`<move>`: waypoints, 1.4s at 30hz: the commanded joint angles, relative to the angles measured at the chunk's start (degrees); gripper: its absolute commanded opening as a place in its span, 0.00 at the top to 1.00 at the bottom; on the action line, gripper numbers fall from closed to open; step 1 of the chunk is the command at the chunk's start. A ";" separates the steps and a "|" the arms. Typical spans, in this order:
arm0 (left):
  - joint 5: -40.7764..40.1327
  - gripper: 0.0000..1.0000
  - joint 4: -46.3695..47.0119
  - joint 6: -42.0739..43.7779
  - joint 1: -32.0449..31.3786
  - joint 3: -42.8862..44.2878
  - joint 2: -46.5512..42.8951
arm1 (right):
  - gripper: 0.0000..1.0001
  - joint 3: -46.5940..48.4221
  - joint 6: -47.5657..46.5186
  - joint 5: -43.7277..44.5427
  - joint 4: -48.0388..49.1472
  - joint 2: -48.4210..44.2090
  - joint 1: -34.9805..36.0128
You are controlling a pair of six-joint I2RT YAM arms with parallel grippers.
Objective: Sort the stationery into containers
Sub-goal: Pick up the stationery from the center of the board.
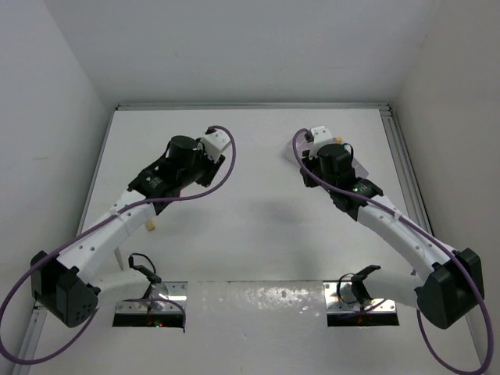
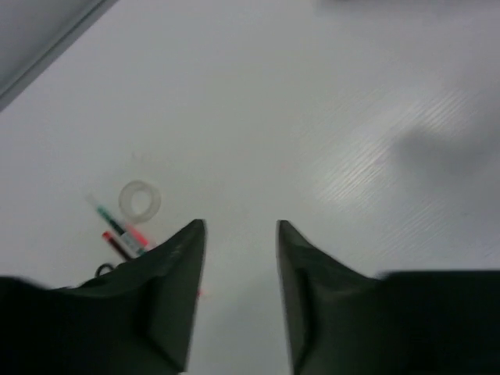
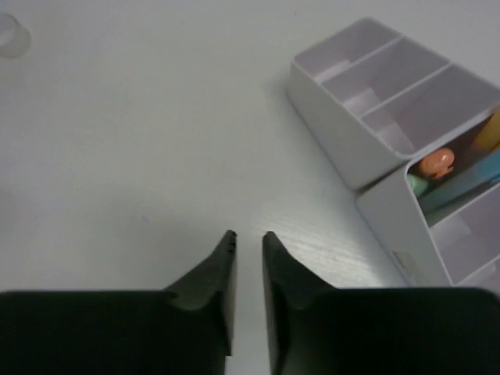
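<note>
My left gripper (image 2: 241,226) hangs above bare white table, open, with nothing between its fingers. Just left of it lie a clear tape ring (image 2: 140,200) and a small bunch of red and green pens (image 2: 119,232), partly hidden behind the left finger. My right gripper (image 3: 248,234) stands open by a narrow gap and holds nothing. To its right is the white organiser (image 3: 344,148) with pale-lilac compartments. One compartment holds an orange eraser (image 3: 435,162), a green piece (image 3: 416,185) and a blue item (image 3: 469,178). From above, both wrists (image 1: 215,144) (image 1: 324,141) cover their fingers.
A small pale item (image 1: 148,226) lies beside the left forearm. White walls close in the table on the left, back and right, with a metal rail (image 1: 406,176) along the right side. Two mounting plates (image 1: 152,312) (image 1: 361,308) sit at the near edge.
</note>
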 commanded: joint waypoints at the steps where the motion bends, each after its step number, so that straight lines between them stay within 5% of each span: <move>1: -12.08 0.67 -9.59 0.95 0.33 4.07 2.26 | 0.91 0.13 5.60 6.82 -1.97 -0.84 2.52; 2: -13.14 0.73 -9.51 0.15 0.77 4.08 2.87 | 0.89 0.14 5.61 6.82 -2.05 -0.67 3.05; 4: -13.94 0.86 -9.42 -3.97 2.44 4.42 5.07 | 0.60 0.14 5.53 7.35 -1.53 -0.49 4.54; 7: -10.70 0.82 -12.39 -10.56 4.98 6.53 9.55 | 0.43 -0.30 4.74 8.05 -0.12 0.21 5.87; 15: -8.84 0.74 -18.04 -22.09 15.53 13.65 22.83 | 0.42 4.53 3.86 4.80 -7.58 2.58 7.10; 28: -9.64 0.64 -5.73 -12.16 22.48 18.99 34.51 | 0.43 3.56 6.85 4.98 -5.04 6.71 9.82; 34: -9.20 0.66 -3.10 -14.26 25.03 27.88 46.81 | 0.43 8.47 3.42 5.33 -9.52 10.40 12.02; 42: -5.34 0.70 -0.54 -14.36 27.49 30.89 52.45 | 0.43 12.61 3.59 7.52 -11.46 14.27 14.04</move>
